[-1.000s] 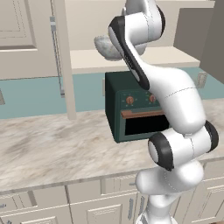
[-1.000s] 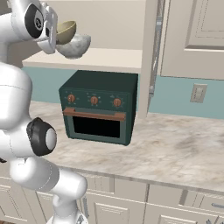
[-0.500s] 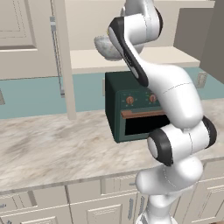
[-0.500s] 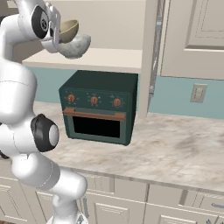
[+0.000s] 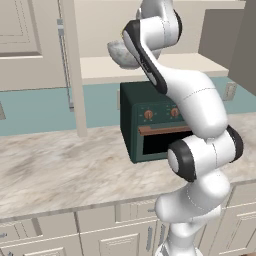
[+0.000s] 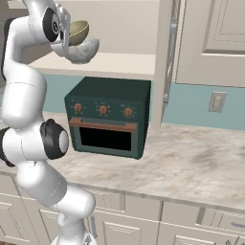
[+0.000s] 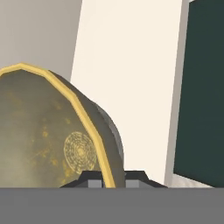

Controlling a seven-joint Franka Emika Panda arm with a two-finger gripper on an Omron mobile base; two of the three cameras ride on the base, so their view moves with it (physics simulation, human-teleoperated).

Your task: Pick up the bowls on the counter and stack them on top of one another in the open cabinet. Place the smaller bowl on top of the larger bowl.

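Note:
My gripper is shut on the rim of the smaller bowl, whose yellowish-tan inside faces the hand view. In the right base view the smaller bowl is tilted on its side. It sits against the top of the larger bowl, with the gripper at its left edge. The larger bowl is grey-white and rests on the shelf of the open cabinet. A grey edge of the larger bowl shows behind the tan one. The counter lies below.
A dark green oven stands on the counter right under the cabinet shelf. A cream post bounds the compartment on one side, with panelled doors beyond it. A wall outlet sits above the counter.
The arm's lower joints have shifted a little. The smaller bowl has stayed in the shut gripper against the larger bowl, moving a little to the right and slightly up.

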